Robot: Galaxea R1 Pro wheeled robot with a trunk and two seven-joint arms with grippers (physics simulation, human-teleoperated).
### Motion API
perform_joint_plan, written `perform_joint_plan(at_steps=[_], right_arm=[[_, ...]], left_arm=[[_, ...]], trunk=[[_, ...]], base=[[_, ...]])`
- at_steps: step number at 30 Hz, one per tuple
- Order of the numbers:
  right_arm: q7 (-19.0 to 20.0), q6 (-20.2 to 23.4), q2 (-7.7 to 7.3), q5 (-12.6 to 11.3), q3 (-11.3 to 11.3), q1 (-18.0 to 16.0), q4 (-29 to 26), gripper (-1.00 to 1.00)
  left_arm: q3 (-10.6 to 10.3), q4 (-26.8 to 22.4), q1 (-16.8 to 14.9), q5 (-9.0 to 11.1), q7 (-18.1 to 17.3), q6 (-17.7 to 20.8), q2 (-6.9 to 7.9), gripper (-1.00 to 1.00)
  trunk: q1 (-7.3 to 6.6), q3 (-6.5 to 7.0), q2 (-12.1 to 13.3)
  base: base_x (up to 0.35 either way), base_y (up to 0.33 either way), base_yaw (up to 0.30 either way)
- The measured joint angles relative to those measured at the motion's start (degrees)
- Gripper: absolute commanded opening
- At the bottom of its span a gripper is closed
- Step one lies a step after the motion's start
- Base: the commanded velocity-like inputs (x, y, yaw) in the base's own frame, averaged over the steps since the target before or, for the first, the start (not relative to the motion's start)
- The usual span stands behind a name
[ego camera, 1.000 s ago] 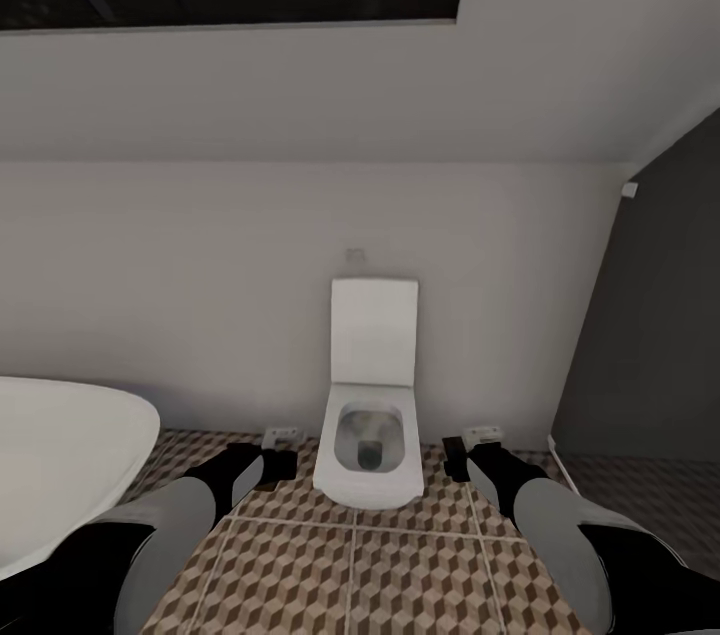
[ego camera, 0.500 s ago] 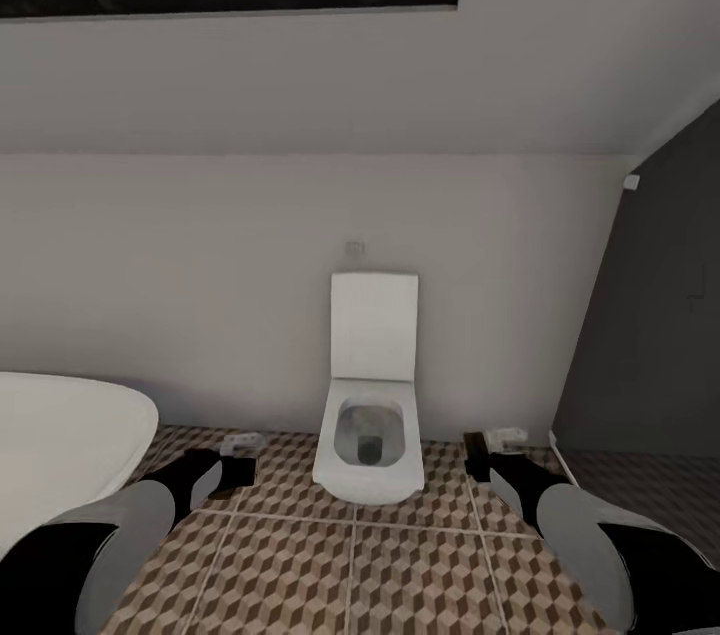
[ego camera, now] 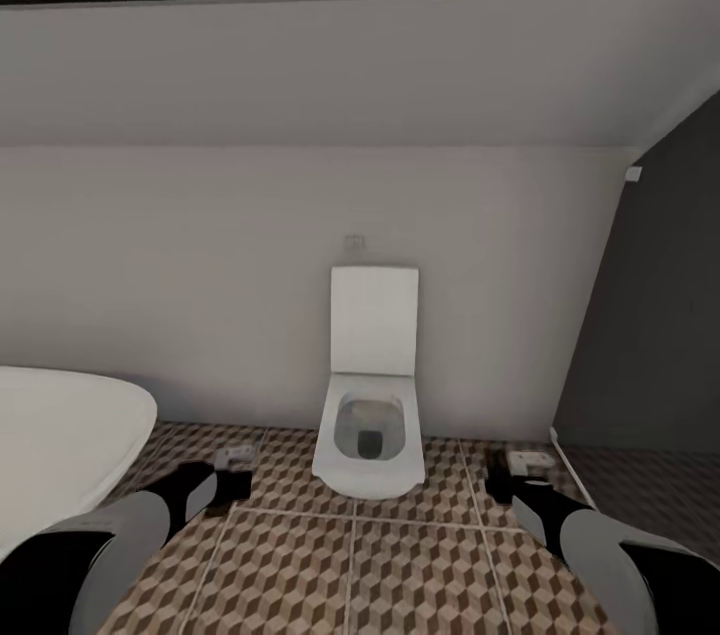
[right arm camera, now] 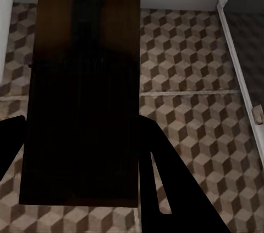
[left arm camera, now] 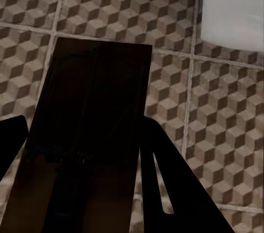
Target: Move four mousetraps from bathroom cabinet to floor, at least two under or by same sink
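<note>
The robot stood facing the toilet [ego camera: 368,415], a mousetrap pinched in each gripper, so I judged it mid-carry with set-down next. The left gripper [ego camera: 232,463] held its mousetrap [left arm camera: 88,139] left of the toilet; the right gripper [ego camera: 525,467] held the other mousetrap [right arm camera: 85,90] to its right, both above the bathroom floor [ego camera: 400,565].

head cam looks forward-down at the toilet [ego camera: 368,415]; both wrist cams stare past their jaws at the same bathroom floor [left arm camera: 220,112] up close.
</note>
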Motion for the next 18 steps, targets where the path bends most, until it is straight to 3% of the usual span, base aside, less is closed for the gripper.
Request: perform_joint_plan(at_steps=[10,18], right_arm=[[0.3,-0.6,0.34,0.4,0.1,3.5,0.0,-1.0],[0.4,-0.7,0.65,0.5,0.2,4.0,0.0,-1.0]], left_arm=[[0.0,0.0,1.2,1.0,0.0,-0.6,-0.6,-1.0],[0.0,0.0,1.8,1.2,0.0,-2.0,-0.84,-1.0]], trunk=[[2.2,-1.8,-4.0],[3.95,-3.23,-7.2]], base=[[0.0,0.0,0.0],[0.0,0.0,0.0]])
